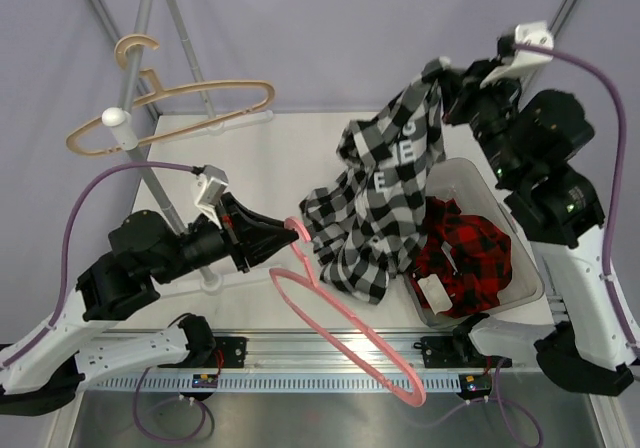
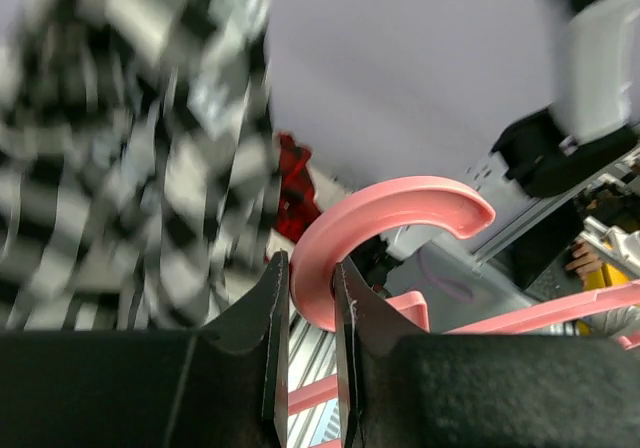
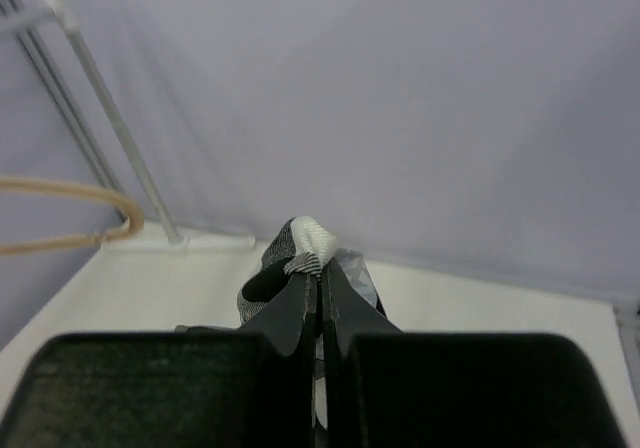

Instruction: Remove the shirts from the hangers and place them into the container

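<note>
Left claw (image 2: 310,268) is pinching the thin pink plastic hanger (image 2: 400,200) by its hook. Right claw (image 3: 318,268) is clamping the black-and-white plaid flannel shirt (image 1: 375,208), dangling it beside the transparent greyish plastic tub (image 1: 478,173) holding the red-and-black plaid shirt (image 1: 470,253). Likely risk: trailing cloth is spilling over the rim onto the counter (image 1: 260,158).

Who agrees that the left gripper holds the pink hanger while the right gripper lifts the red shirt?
Wrong shirt: the top view shows the right gripper lifting the black-and-white shirt; the red shirt lies in the tub. The left gripper does hold the pink hanger.
</note>
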